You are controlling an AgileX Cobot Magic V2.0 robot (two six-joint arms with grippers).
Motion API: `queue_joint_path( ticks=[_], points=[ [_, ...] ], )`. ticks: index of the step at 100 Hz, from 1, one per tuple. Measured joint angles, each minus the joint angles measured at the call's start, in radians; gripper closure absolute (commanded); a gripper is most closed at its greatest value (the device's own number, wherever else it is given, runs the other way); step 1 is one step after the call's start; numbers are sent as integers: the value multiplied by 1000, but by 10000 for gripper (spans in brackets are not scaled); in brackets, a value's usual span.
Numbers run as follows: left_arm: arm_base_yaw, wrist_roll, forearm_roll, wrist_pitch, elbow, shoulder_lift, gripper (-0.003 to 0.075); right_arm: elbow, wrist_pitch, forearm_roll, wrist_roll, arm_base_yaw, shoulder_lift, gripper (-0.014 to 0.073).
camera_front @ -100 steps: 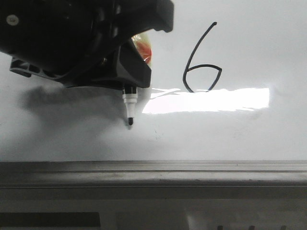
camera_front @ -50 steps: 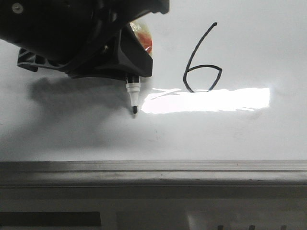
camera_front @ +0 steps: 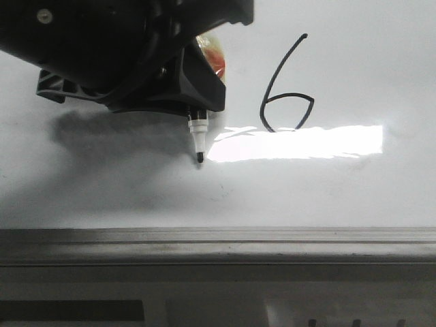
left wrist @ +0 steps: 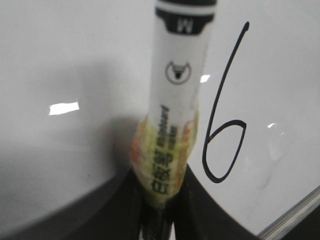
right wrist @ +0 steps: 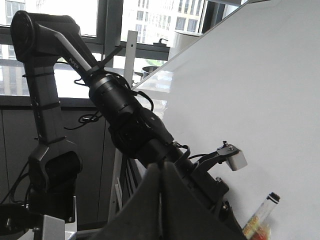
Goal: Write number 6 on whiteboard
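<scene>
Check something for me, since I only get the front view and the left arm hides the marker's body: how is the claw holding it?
Observer: In the left wrist view, the left claw is shut on the marker, gripping yellowish tape wrapped around its white barrel.
Operator: And the right arm? I cannot see it.
Observer: The right claw is shut with nothing in it, off the whiteboard, facing the left arm.
Operator: Is the digit complete?
Observer: The left wrist view shows the number 6 with its loop closed, beside the marker.
</scene>
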Motion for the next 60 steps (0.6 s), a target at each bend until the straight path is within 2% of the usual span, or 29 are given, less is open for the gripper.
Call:
queue_joint_path(
  ticks=[60],
  points=[
    [-15,0,4,-43,4,-19,741,0,0,0,0,0,0,665]
  ],
)
